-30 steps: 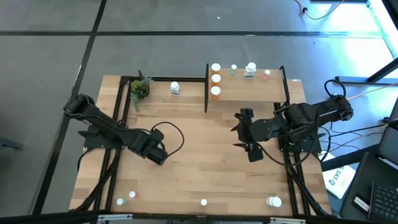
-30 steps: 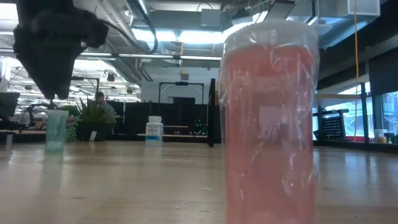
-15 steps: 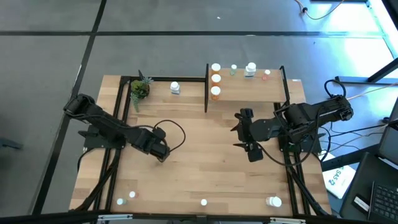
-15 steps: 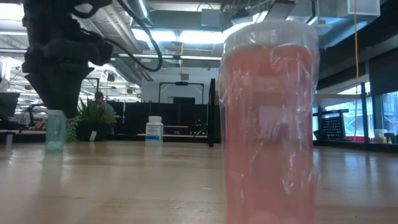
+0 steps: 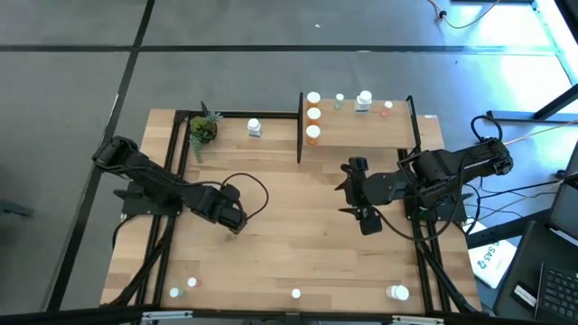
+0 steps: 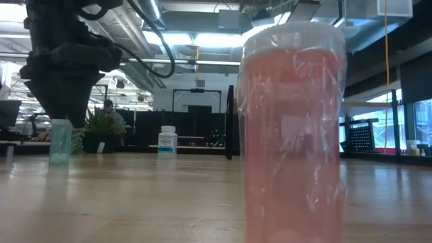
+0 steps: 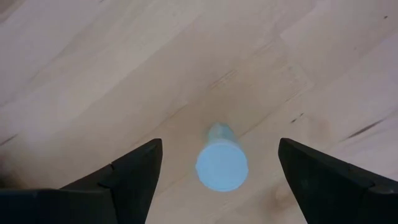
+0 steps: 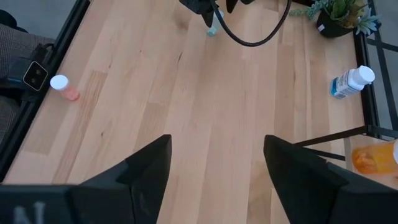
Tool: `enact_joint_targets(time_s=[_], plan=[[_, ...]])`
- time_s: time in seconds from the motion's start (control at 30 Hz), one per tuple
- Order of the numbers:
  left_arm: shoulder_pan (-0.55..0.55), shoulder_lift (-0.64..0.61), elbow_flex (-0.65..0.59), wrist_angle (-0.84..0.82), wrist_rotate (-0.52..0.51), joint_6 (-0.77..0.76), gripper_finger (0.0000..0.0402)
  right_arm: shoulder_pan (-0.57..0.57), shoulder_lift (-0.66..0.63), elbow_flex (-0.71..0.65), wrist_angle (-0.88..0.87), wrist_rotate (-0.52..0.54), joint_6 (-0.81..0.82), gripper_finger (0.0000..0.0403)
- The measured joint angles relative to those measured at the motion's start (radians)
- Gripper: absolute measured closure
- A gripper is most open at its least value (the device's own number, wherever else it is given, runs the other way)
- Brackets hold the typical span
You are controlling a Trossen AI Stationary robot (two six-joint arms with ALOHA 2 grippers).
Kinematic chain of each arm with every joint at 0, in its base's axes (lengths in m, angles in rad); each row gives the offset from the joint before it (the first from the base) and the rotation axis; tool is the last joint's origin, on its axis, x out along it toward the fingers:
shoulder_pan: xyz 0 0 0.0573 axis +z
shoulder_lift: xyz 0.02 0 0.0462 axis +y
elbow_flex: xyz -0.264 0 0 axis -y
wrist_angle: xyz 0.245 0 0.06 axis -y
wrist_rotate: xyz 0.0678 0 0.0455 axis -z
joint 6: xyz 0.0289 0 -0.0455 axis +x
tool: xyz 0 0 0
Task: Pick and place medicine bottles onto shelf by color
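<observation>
Six bottles stand on the shelf (image 5: 361, 134) already, oranges lined along one end. The left gripper (image 7: 217, 180) hangs wide open over a green bottle (image 7: 222, 163), holding nothing. The right gripper (image 5: 359, 192) waits mid-table, open and empty. Several bottles remain along the near edge.

Two dark fingers (image 8: 143, 174) of the right gripper (image 8: 214, 180) stand apart over bare wooden table (image 8: 186, 106). Farther off, the left gripper (image 8: 208, 7) hangs over a small green bottle (image 8: 212, 29), a black cable (image 8: 255, 31) looping from it. A pink bottle (image 8: 63, 87) stands near the table's edge. A white bottle (image 8: 351, 81) stands beside a black frame (image 8: 373, 74), near a plant (image 8: 339, 12); an orange bottle (image 8: 373, 155) shows at the margin.
</observation>
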Motion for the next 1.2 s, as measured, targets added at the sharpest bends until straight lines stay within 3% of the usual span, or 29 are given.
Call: enact_joint_targets(time_s=[0.3, 1.2], plan=[[0.000, 0.000, 0.000, 0.006, -0.007, -0.001, 0.0092, 0.000, 0.000, 0.000, 0.000, 0.000, 0.000, 0.0146], [0.000, 0.057, -0.001, 0.016, 0.018, 0.007, 0.0198, 0.000, 0.000, 0.000, -0.001, -0.001, 0.001, 0.0146]])
